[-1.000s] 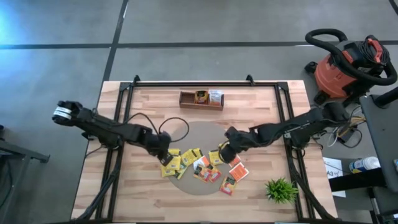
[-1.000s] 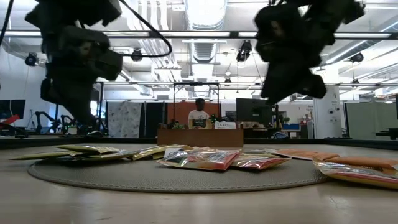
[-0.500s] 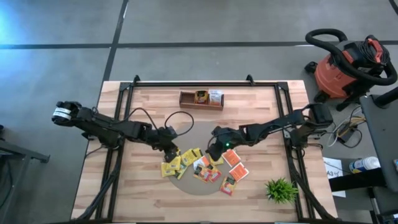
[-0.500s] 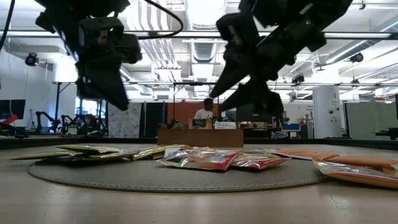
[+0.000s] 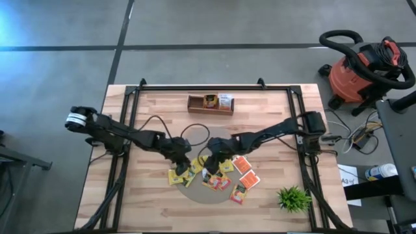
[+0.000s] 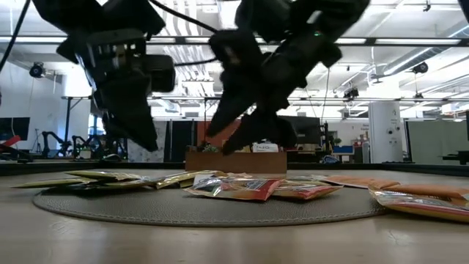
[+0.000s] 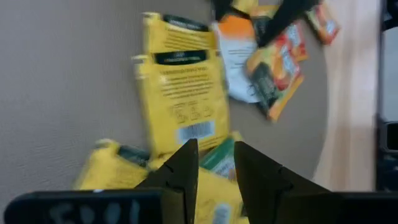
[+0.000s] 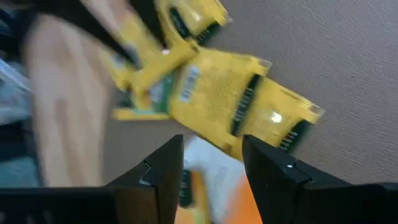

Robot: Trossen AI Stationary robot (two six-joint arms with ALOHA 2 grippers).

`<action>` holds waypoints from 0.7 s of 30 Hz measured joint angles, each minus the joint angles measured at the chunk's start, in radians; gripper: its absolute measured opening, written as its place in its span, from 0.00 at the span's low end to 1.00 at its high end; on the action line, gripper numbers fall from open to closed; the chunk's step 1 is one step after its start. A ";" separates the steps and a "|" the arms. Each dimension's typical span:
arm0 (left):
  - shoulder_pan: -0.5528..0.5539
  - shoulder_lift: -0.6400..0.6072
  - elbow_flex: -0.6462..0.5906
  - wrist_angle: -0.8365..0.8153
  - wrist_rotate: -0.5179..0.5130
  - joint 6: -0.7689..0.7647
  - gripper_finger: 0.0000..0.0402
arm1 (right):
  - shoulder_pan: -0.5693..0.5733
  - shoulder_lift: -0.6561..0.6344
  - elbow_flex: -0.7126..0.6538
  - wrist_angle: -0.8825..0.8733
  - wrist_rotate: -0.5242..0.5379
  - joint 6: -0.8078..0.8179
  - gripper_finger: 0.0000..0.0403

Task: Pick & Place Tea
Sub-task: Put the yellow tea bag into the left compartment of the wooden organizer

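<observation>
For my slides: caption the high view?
Both grippers, left and right, hover over scattered tea packets on the mat.

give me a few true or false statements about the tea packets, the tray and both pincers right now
1. Both pincers hover over the heap of tea packets on the round mat. True: the left pincer and the right pincer are close together above it.
2. The left pincer is clamped on a yellow packet. False: its fingers stand apart with nothing between them.
3. The wooden tray stands at the table's far edge and already has packets in it. True.
4. The green plant sits inside the tray. False: it stands on the table near the front right corner.
5. The right pincer is open above a yellow packet. True.
</observation>
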 joint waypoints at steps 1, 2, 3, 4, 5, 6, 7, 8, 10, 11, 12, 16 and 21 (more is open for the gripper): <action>-0.001 0.016 0.002 0.017 0.006 -0.009 0.24 | -0.004 0.016 0.026 -0.045 -0.008 -0.018 0.40; -0.002 0.027 0.002 0.018 0.015 -0.016 0.24 | -0.007 0.035 0.056 -0.063 -0.018 -0.033 0.40; -0.002 0.043 0.001 0.029 0.027 -0.026 0.24 | -0.011 0.052 0.083 -0.068 -0.028 -0.045 0.40; -0.002 0.060 0.001 0.055 0.031 -0.034 0.24 | -0.015 0.064 0.102 -0.099 -0.039 -0.057 0.40; -0.002 0.070 0.002 0.062 0.030 -0.037 0.24 | -0.017 0.078 0.119 -0.137 -0.053 -0.070 0.40; -0.002 0.080 0.002 0.053 0.033 -0.039 0.24 | -0.019 0.092 0.140 -0.147 -0.065 -0.084 0.40; -0.002 0.095 0.002 0.058 0.041 -0.047 0.24 | -0.020 0.101 0.155 -0.149 -0.068 -0.094 0.40; -0.002 0.108 0.005 0.070 0.049 -0.057 0.24 | -0.021 0.103 0.162 -0.178 -0.069 -0.101 0.40; -0.003 0.121 0.005 0.069 0.052 -0.079 0.24 | -0.022 0.101 0.174 -0.207 -0.069 -0.110 0.40; -0.003 0.133 0.004 0.081 0.054 -0.090 0.24 | -0.023 0.098 0.177 -0.205 -0.067 -0.118 0.40; -0.003 0.142 0.004 0.100 0.053 -0.097 0.24 | -0.026 0.089 0.172 -0.220 -0.068 -0.125 0.39; -0.004 0.161 0.002 0.124 0.039 -0.106 0.24 | -0.032 0.071 0.160 -0.241 -0.069 -0.131 0.38; -0.004 0.182 0.004 0.152 0.027 -0.107 0.24 | -0.046 0.067 0.149 -0.240 -0.093 -0.129 0.39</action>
